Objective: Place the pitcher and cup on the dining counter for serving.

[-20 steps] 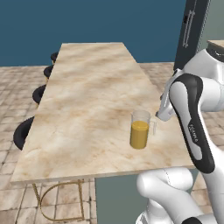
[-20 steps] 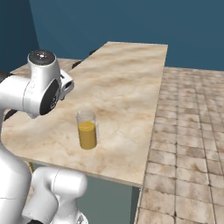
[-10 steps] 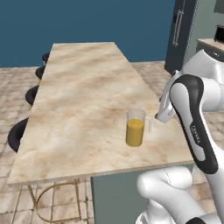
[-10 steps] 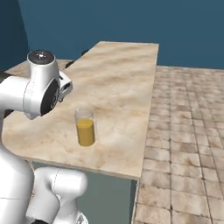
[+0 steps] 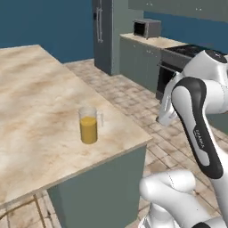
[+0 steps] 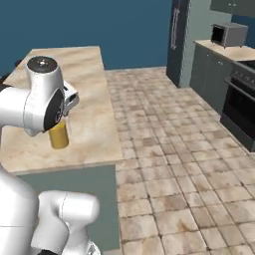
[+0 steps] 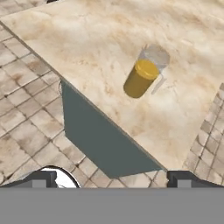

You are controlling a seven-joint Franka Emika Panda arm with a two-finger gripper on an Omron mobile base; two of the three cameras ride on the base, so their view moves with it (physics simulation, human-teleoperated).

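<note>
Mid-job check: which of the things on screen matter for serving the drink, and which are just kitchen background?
Part of the job:
- pitcher, standing on the dining counter, orange liquid inside
- dining counter
- pincer, open, holding nothing, off the counter's edge

Just background:
- microwave on the far counter
- oven
- tall fridge

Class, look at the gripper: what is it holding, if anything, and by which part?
Nothing. The gripper is open with bare tips, and the pitcher stands alone on the dining counter.
</note>
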